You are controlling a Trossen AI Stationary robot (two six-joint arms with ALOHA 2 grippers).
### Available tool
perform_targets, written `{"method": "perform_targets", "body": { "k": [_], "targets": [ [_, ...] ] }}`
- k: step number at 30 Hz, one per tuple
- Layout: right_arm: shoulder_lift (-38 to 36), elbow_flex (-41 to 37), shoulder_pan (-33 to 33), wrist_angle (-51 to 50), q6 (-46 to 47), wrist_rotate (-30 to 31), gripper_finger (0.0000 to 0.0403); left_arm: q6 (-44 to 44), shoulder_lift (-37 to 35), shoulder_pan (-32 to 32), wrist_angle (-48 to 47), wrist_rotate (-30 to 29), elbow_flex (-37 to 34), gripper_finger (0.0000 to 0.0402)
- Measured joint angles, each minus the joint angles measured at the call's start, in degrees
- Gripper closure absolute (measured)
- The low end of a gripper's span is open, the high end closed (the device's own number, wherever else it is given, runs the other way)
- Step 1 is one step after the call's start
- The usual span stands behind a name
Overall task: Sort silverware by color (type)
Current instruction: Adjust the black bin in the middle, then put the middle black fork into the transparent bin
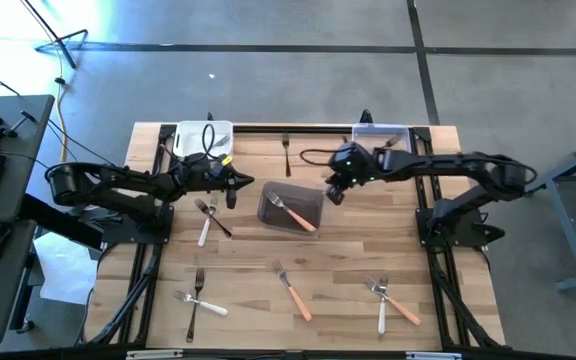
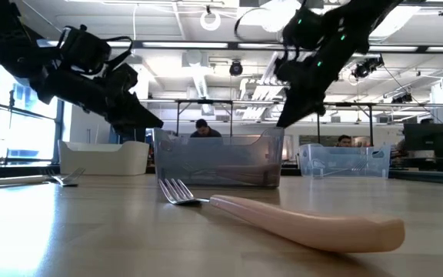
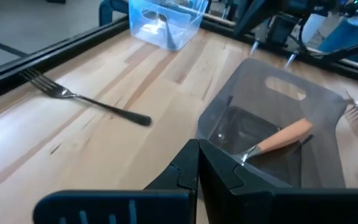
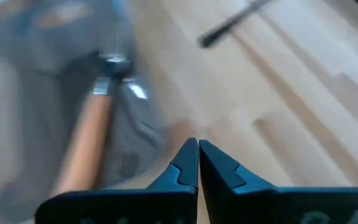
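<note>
Both grippers hover shut over the table's middle, holding nothing. My left gripper (image 1: 236,185) (image 3: 197,163) is just left of a grey see-through tub (image 1: 290,208) (image 3: 277,106). My right gripper (image 1: 332,194) (image 4: 197,163) is at the tub's right far corner. An orange-handled fork (image 1: 296,215) (image 3: 279,137) (image 4: 87,146) lies slanting inside that tub. A black fork (image 1: 286,155) (image 3: 95,103) lies flat near the far edge. Other forks lie flat on the wood: a white and a black one crossed (image 1: 207,216), another such pair (image 1: 196,300), an orange one (image 1: 293,290) (image 2: 298,221), and a white and an orange one (image 1: 390,302).
A white tub (image 1: 203,138) (image 2: 102,157) stands at the far left, with a cable coiled over it. A clear tub (image 1: 380,135) (image 2: 344,161) (image 3: 166,22) stands at the far right. Both arm bases flank the table. Bare wood lies between the grey tub and the near forks. People sit in the room behind.
</note>
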Motion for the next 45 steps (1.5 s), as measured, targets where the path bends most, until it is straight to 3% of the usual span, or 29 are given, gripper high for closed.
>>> {"method": "perform_targets", "body": {
  "k": [5, 10, 18, 27, 36, 45],
  "targets": [
    [-2.5, 0.0, 7.2, 0.6, 2.3, -4.2, 0.0403, 1.0, 2.9, -0.5, 0.1, -0.1, 2.3, 0.0402],
    [-0.4, 0.0, 17.2, 5.4, 5.4, -4.2, 0.0403, 3.1, 9.1, -0.4, 0.1, -1.3, 6.9, 0.0401],
    [2.6, 0.0, 28.5, 7.0, 11.7, 5.8, 0.0403, 5.7, 17.4, 1.4, 1.0, -1.2, 12.1, 0.0401],
    [6.2, 0.0, 27.0, 5.1, 13.2, 10.3, 0.0403, 4.7, 17.8, 1.2, 1.7, 3.4, 12.4, 0.0402],
    [6.0, 0.0, 24.2, 0.2, 13.9, 12.4, 0.0403, 4.4, 17.4, 0.2, 1.1, 2.3, 12.4, 0.0402],
    [0.2, 0.0, 23.7, -2.0, 8.4, 12.5, 0.0403, 6.8, 6.0, 4.8, -10.6, 1.1, 12.3, 0.0402]
  ]
}}
